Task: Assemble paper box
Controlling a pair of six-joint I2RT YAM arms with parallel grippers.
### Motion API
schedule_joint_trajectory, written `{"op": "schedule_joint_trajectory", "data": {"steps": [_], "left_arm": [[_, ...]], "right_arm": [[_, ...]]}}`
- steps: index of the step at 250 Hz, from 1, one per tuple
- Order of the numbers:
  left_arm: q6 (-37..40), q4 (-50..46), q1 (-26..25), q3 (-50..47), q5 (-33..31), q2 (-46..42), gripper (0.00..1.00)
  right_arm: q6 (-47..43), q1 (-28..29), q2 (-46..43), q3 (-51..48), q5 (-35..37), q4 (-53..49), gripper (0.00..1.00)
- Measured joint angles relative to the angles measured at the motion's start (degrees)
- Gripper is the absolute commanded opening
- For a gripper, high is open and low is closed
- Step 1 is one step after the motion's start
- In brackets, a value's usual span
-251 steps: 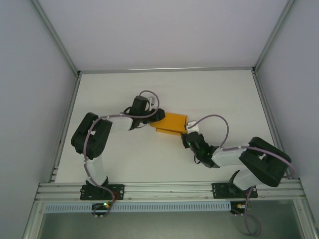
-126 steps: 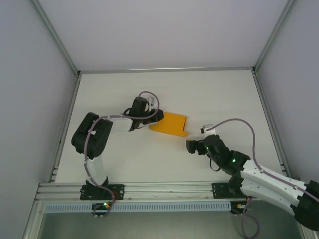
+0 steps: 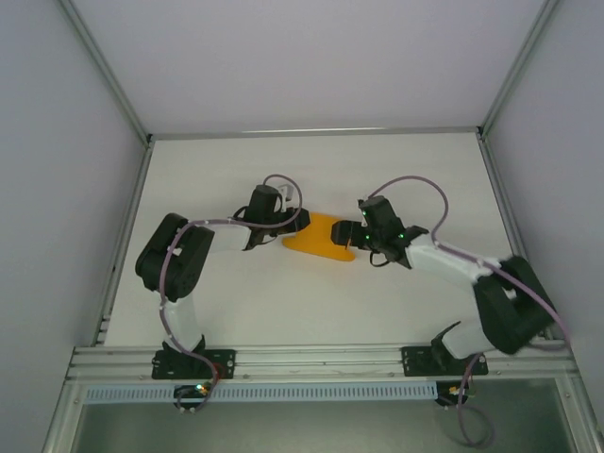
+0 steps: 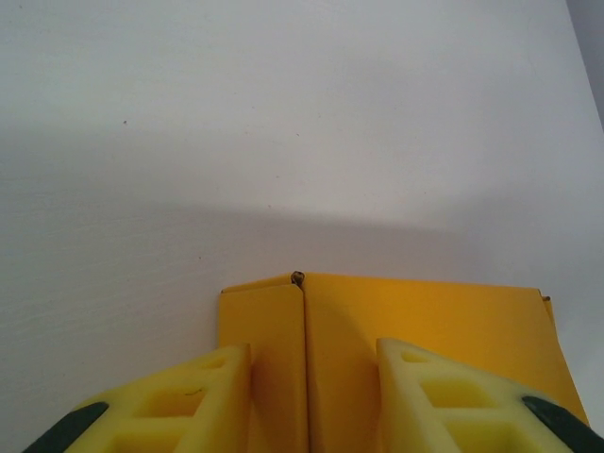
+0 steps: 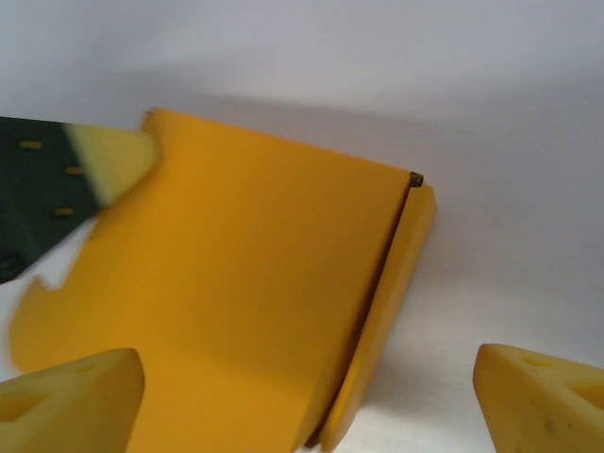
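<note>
Orange-yellow card, the paper box (image 3: pixel 319 238) is pictured near the middle of the table (image 3: pixel 396 179), partly folded, with a narrow side panel hinged along one crease. The left fingers (image 4: pixel 193 401) are set part-closed at its 9 o'clock end, though a true pinch cannot be told, while the right fingers (image 5: pixel 71 401) are spread wide at its 3 o'clock end. Folding is judged under way; next, that panel would need pressing home.

Left wrist view: orange-yellow thin-card paper box (image 4: pixel 425 321) runs off bottom edge, near part behind yellow fingers (image 4: pixel 453 396) of left gripper (image 4: pixel 314 351); grip unclear. Right wrist view: box's left edge blurred, lower part cut off. Top view: right gripper (image 3: pixel 347 233) covers box's right end.
</note>
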Motion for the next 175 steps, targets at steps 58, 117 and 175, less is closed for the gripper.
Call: {"op": "schedule_joint_trajectory", "data": {"steps": [58, 117, 175], "left_arm": [[1.60, -0.79, 0.33, -0.46, -0.59, -0.35, 0.31], [2.45, 1.64, 2.03, -2.14, 2.56, -0.55, 0.21], [-3.50, 15.87, 7.50, -7.67, 13.84, 2.51, 0.21]], "right_arm": [[1.64, -1.90, 7.76, -1.25, -6.34, 8.20, 0.50], [3.65, -3.15, 4.35, -5.68, -8.61, 11.06, 0.72], [7.34, -6.08, 0.11, -6.21, -15.13, 12.13, 0.90]]}}
